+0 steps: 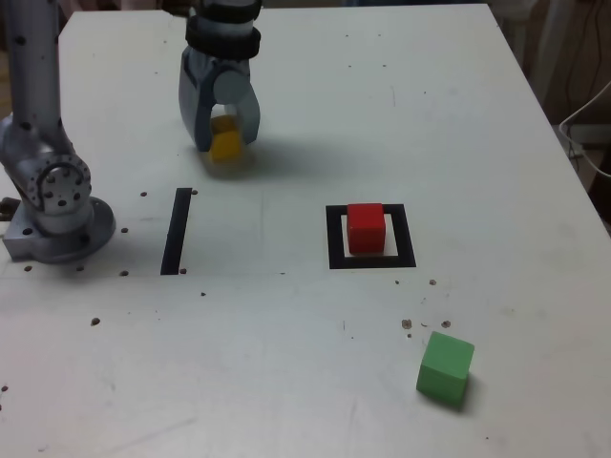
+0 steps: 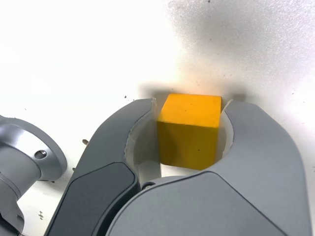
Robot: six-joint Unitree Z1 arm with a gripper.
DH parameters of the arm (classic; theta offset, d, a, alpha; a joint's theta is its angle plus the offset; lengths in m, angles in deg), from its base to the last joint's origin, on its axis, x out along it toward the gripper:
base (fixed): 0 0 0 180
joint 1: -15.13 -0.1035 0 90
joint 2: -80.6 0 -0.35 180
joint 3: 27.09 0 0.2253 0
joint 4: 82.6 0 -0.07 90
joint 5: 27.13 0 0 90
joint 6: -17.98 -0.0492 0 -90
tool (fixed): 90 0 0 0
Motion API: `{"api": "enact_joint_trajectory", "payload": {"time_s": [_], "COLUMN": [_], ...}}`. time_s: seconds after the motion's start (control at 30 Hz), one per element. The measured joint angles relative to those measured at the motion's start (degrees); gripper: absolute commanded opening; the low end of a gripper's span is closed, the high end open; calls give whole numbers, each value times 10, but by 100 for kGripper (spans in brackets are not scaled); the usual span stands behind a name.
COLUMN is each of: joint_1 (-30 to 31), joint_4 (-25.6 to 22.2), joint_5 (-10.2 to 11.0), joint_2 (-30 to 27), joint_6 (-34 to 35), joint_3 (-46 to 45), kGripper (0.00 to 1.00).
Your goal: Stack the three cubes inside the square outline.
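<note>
The jaws (image 1: 225, 143) are down at the far side of the surface (image 1: 477, 143), clamped on the yellow cube (image 2: 189, 130), one finger (image 2: 123, 142) pressed to each side of it (the wrist view shows this plainly). The cube sits on the surface. The red cube (image 1: 365, 227) stands inside the square outline (image 1: 370, 259). The green cube (image 1: 445, 367) lies well apart, nearer and toward the exterior view's right. A black strip (image 1: 176, 230) lies beside the arm's base (image 1: 52, 205).
</note>
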Motion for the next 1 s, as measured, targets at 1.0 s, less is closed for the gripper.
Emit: {"api": "enact_joint_trajectory", "payload": {"time_s": [1.0], "joint_1": [341], "joint_4": [-143], "joint_5": [-17], "joint_2": [-15], "joint_6": [139], "joint_3": [180], "kGripper": [21]}}
